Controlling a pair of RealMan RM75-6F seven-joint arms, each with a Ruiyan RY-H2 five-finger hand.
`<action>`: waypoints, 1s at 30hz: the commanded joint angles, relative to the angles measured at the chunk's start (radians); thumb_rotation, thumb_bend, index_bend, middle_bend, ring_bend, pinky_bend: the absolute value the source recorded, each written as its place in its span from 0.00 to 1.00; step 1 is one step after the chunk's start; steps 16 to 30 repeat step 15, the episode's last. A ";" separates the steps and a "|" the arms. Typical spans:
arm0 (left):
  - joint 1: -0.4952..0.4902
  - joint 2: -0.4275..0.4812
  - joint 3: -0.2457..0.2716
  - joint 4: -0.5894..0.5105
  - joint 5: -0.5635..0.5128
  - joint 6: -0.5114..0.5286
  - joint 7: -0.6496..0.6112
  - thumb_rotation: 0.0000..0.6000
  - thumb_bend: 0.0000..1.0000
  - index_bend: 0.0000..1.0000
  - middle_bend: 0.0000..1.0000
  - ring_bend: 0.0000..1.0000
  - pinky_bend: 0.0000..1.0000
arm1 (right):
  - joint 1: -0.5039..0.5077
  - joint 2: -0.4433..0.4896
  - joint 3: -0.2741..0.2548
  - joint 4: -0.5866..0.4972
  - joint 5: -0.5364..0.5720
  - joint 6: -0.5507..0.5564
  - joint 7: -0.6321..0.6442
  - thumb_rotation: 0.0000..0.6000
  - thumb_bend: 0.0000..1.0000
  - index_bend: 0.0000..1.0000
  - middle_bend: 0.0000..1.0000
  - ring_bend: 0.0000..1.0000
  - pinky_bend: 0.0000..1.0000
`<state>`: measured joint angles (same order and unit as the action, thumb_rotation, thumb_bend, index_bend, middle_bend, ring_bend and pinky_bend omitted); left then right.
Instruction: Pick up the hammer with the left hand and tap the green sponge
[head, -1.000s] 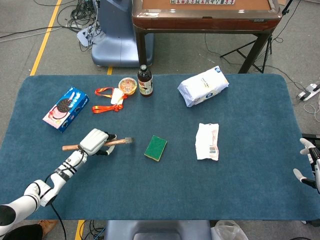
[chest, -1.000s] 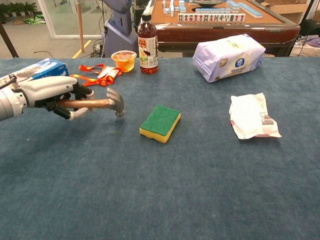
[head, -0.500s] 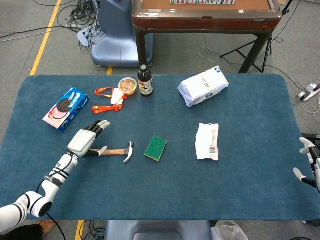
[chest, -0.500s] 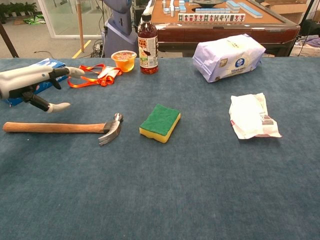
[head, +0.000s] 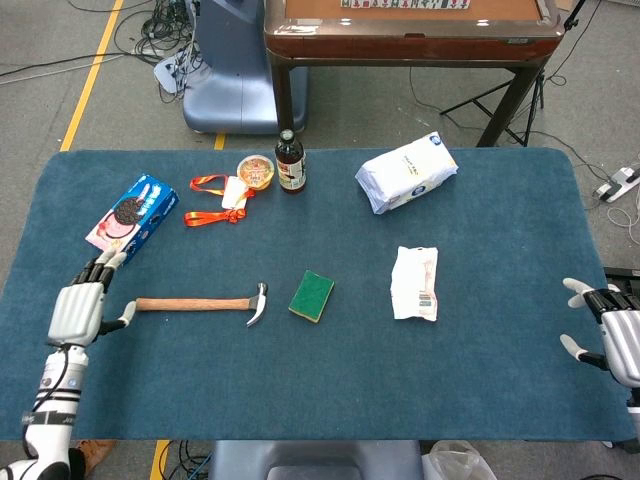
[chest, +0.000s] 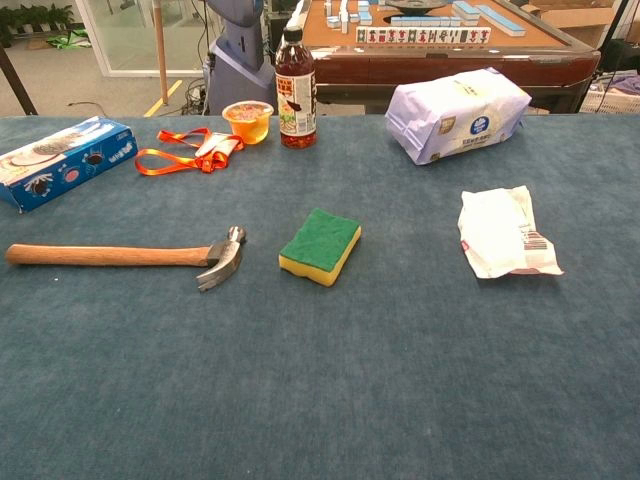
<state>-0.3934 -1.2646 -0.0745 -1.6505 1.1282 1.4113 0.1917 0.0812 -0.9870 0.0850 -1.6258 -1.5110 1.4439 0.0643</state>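
Observation:
The hammer (head: 200, 303) (chest: 120, 257) lies flat on the blue table, wooden handle pointing left, metal head toward the green sponge (head: 311, 295) (chest: 320, 245). A small gap separates the head from the sponge. My left hand (head: 78, 310) hovers just left of the handle's end in the head view, fingers spread, holding nothing. At the table's right edge my right hand (head: 612, 335) is open and empty too. The chest view shows neither hand.
A blue cookie box (head: 132, 217), an orange ribbon (head: 212, 199), a small cup (head: 255, 171) and a dark bottle (head: 290, 162) stand along the back left. A white tissue pack (head: 405, 172) and a white wrapper (head: 414, 283) lie right of the sponge.
My left hand let go of the hammer, which now lies on the table, and then drew back left past the handle's end. The right hand shifted slightly into view.

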 joint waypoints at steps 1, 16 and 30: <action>0.082 0.027 0.033 -0.072 0.029 0.094 0.066 1.00 0.31 0.13 0.08 0.09 0.21 | 0.012 -0.002 -0.005 -0.002 -0.015 -0.010 0.008 1.00 0.19 0.25 0.42 0.31 0.32; 0.171 0.053 0.059 -0.180 0.116 0.154 0.118 1.00 0.31 0.15 0.08 0.09 0.22 | 0.042 0.009 -0.033 -0.029 -0.063 -0.042 0.011 1.00 0.20 0.25 0.42 0.31 0.32; 0.171 0.053 0.059 -0.180 0.116 0.154 0.118 1.00 0.31 0.15 0.08 0.09 0.22 | 0.042 0.009 -0.033 -0.029 -0.063 -0.042 0.011 1.00 0.20 0.25 0.42 0.31 0.32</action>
